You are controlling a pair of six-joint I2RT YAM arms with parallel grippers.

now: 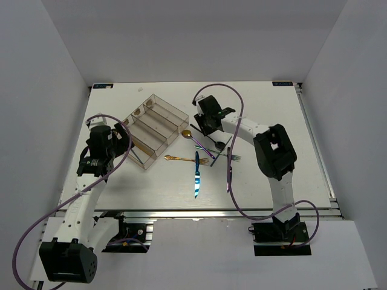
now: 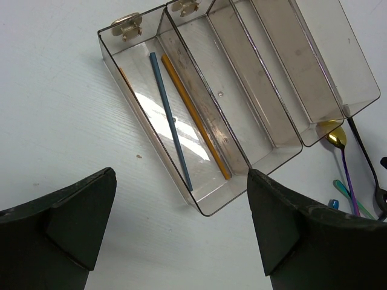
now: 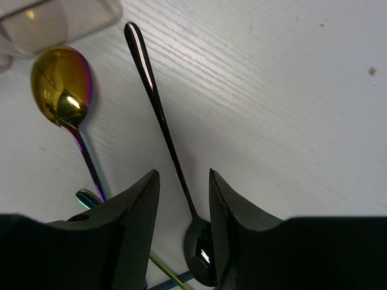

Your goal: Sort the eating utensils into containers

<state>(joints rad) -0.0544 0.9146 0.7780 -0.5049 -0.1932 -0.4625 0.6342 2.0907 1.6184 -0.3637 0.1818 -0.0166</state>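
Note:
The clear organiser tray lies at the middle left; its leftmost compartment holds a blue chopstick and an orange chopstick. My left gripper is open and empty over the tray's near end, and shows at the left in the top view. My right gripper is open, its fingers either side of the black spoon's handle without pinching it. A gold-bowled rainbow spoon lies to its left. A gold fork and a blue knife lie on the table.
More utensils lie crossed under the right arm, and a purple one lies beside the knife. The tray's corner is just beyond the spoons. The white table ends in walls left, right and back.

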